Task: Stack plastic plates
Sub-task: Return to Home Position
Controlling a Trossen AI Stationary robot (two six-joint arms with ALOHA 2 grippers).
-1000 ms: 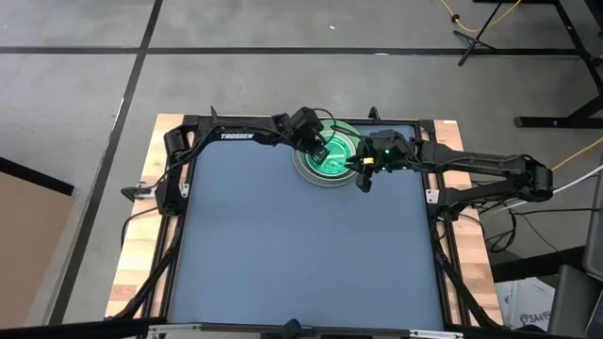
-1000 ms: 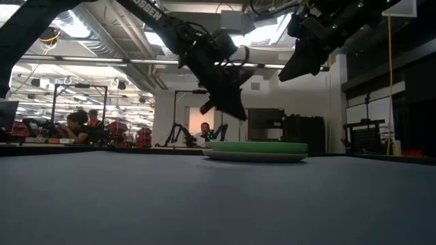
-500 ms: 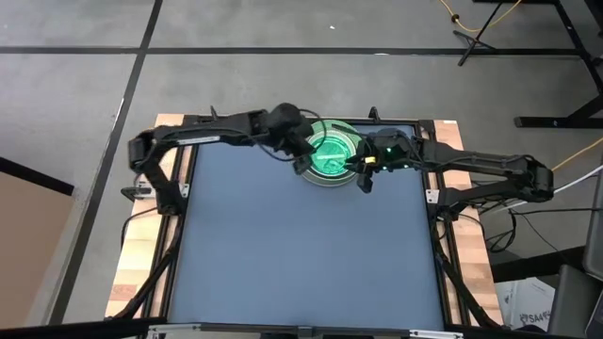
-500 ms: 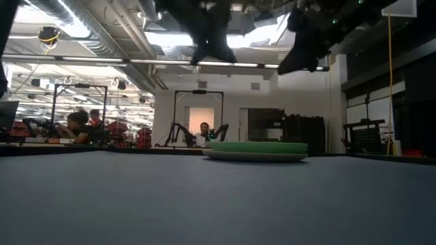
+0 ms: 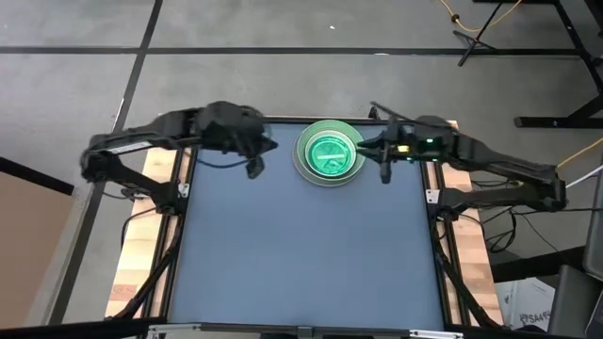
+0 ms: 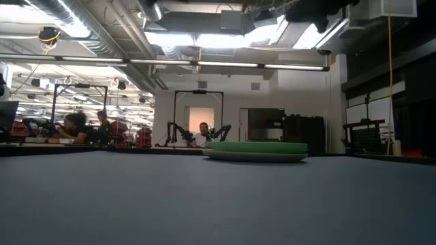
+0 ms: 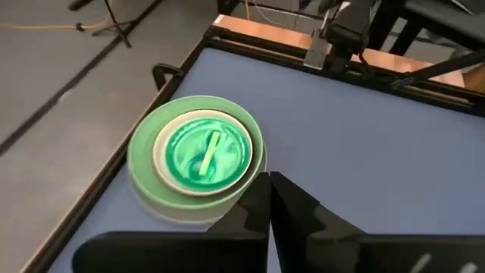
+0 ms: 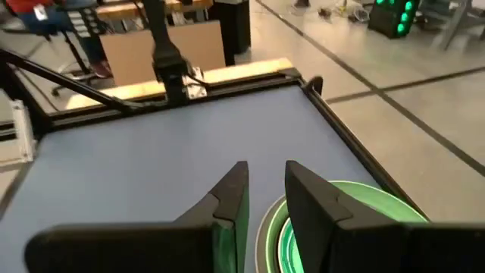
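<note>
Plate stack [image 5: 330, 154] by far edge of table [image 5: 301, 264]

Left claw [image 5: 252, 170] and right claw [image 5: 384, 176] have retreated from the plates [image 5: 330, 153].

The tabletop [image 5: 301, 254] is a smooth, matt blue-grey sheet, edged by bare pale wooden boards [image 5: 139, 259]. The top plate [image 7: 203, 155] is glossy, translucent green plastic; the wider light green plate [image 7: 142, 159] looks duller and opaque. The left gripper [image 7: 268, 180] has matt black jaws.
</note>
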